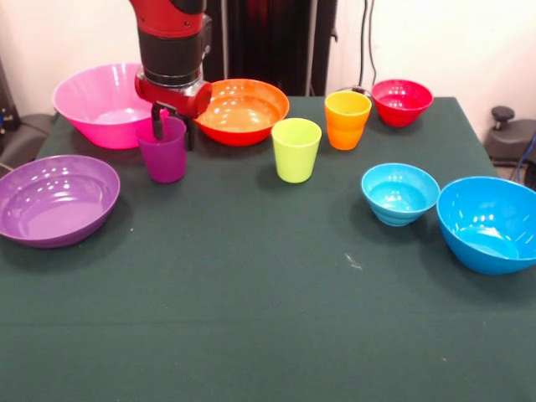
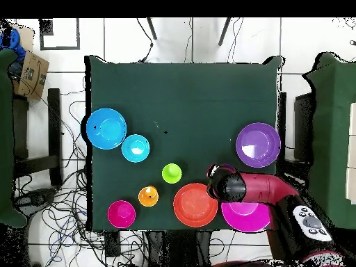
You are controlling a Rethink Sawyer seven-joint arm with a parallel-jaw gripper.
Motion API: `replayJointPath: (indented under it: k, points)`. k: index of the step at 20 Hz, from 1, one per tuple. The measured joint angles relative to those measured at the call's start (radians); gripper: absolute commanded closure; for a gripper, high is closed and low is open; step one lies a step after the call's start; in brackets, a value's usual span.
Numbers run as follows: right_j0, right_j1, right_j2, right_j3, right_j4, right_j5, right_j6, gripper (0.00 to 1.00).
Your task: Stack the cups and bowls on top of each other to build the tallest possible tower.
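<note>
I count three cups and six bowls on the green tabletop (image 1: 251,318), all upright with mouths facing up, none stacked. From the left in the front view: the shallow purple bowl (image 1: 55,199) at the edge, the big pink bowl (image 1: 102,104) behind it, then the purple cup (image 1: 163,150), its long axis vertical. My tool (image 1: 172,124) sits over that cup, one dark finger (image 1: 157,123) dipping inside the rim and the other outside, straddling the wall; I cannot tell whether it is actually pinching. Next the orange bowl (image 1: 242,110), the lime green cup (image 1: 296,149), the orange cup (image 1: 347,119), the small red bowl (image 1: 402,101), the small light blue bowl (image 1: 399,193) and the big blue bowl (image 1: 490,223) far right
</note>
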Motion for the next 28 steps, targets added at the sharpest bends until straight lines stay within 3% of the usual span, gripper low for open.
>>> replayJointPath:
  k: [11,12,28]
  points:
    - [0.001,0.033,-0.012,0.0,0.0,-0.058,0.0,0.0]
    - [0.0,0.038,-0.012,0.0,0.0,-0.078,0.0,1.0]
    - [0.002,0.035,-0.02,0.0,0.0,-0.117,0.0,1.0]
